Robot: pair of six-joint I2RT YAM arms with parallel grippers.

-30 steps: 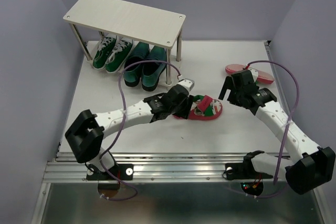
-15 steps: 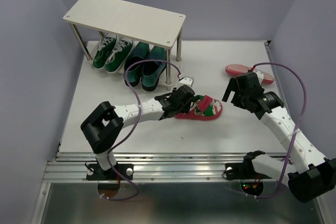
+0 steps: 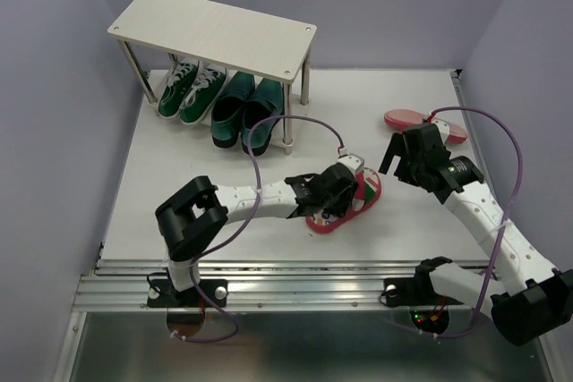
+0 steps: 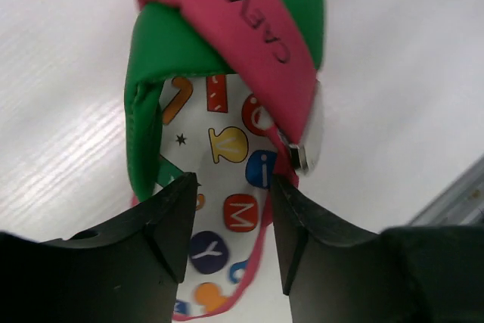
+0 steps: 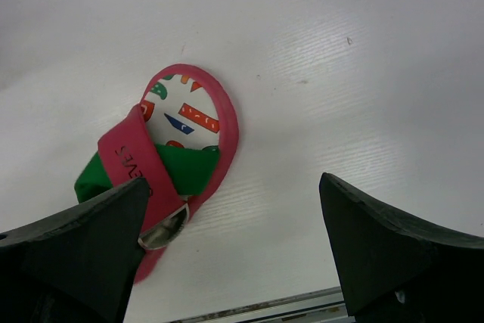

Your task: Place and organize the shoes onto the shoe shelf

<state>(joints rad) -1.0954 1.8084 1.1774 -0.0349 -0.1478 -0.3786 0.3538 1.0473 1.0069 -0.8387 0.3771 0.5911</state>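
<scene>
L gripper (image 4: 231, 187) over flip-flop (image 4: 219, 141) heel, can't tell if clamped; R gripper (image 5: 234, 183) wide apart. Your lift may slip off thin sole.

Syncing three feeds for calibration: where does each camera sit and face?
Top external: above, behind the bases, facing down on table, shoe shelf; left arm, right arm show.
Left wrist: faces down on near flip-flop; own fingers flank its heel.
Right wrist: faces down on near flip-flop; own fingers spread.
Shared: top view shows both flip-flops.
</scene>
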